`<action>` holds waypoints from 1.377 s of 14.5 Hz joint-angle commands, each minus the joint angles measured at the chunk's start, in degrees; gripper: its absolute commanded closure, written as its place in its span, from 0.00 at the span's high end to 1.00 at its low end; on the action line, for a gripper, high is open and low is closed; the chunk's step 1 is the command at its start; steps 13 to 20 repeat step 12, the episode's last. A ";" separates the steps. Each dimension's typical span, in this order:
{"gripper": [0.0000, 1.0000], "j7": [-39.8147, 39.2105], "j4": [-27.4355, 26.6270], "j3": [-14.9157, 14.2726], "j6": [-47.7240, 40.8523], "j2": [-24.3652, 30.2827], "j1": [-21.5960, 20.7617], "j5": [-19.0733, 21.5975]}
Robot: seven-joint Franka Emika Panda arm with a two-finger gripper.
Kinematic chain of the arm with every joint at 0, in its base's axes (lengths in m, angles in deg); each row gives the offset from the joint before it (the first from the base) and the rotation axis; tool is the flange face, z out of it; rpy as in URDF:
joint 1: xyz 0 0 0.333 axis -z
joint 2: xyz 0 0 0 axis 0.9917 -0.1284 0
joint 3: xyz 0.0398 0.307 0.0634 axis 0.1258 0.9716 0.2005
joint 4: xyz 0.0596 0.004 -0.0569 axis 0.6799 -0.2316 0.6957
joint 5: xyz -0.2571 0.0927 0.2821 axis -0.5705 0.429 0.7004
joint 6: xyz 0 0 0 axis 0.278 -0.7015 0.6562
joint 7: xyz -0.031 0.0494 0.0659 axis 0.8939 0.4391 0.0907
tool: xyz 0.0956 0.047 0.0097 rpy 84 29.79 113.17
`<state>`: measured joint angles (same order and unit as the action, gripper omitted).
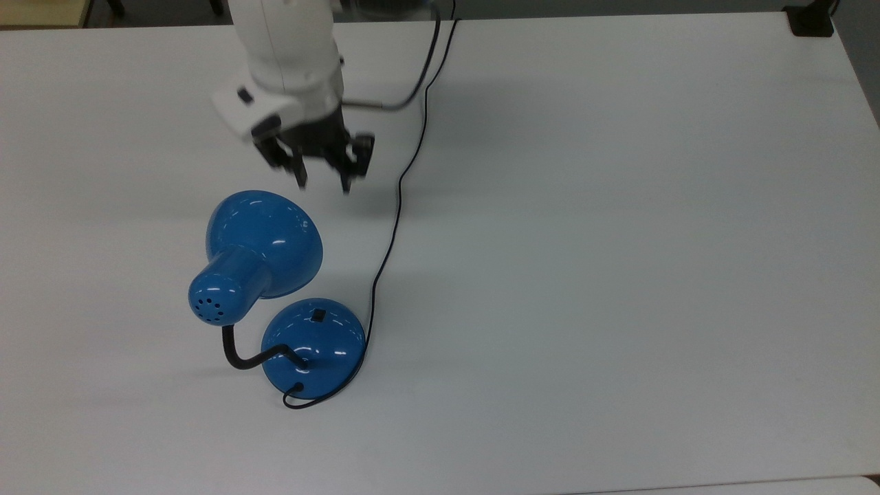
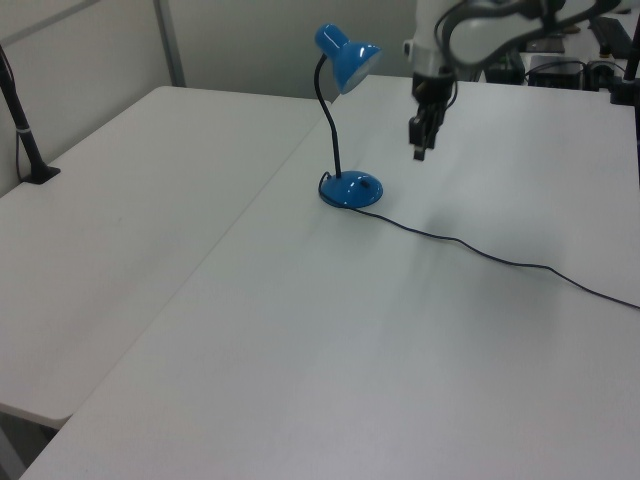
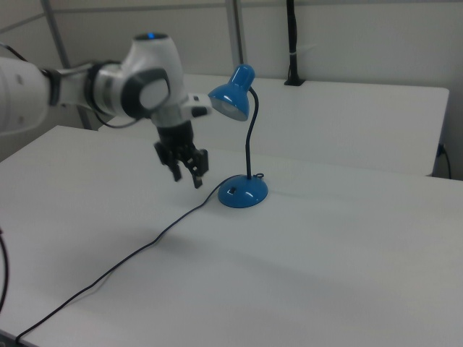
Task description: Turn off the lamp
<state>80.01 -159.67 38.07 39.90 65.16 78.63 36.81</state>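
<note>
The lamp stands on the white table, with its glossy blue shade on a black bent neck over the round blue base. A small black switch sits on the base's dome. The lamp rises upright in the left view, and the right view has its base near the middle. I cannot tell whether its bulb is lit. My gripper hangs open in the air, well clear of the base and beyond the shade toward the top view's upper edge. Nothing is between its fingers. It appears as gripper and gripper too.
The lamp's black cord runs from the base across the table to its far edge. A black clamp sits at the top view's upper right corner. A second table adjoins on the left view's left.
</note>
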 commanded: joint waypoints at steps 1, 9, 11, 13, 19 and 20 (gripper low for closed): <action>1.00 0.28 -4.12 0.23 -11.03 10.44 -0.31 -3.61; 1.00 0.28 -3.33 0.32 -18.35 16.52 -0.22 -3.79; 1.00 0.37 -2.28 0.23 -18.70 16.52 0.04 -3.26; 1.00 0.37 -2.10 0.23 -19.31 16.52 0.13 -3.18; 1.00 0.37 -2.10 0.23 -19.31 16.52 0.13 -3.18; 1.00 0.37 -2.10 0.23 -19.31 16.52 0.13 -3.18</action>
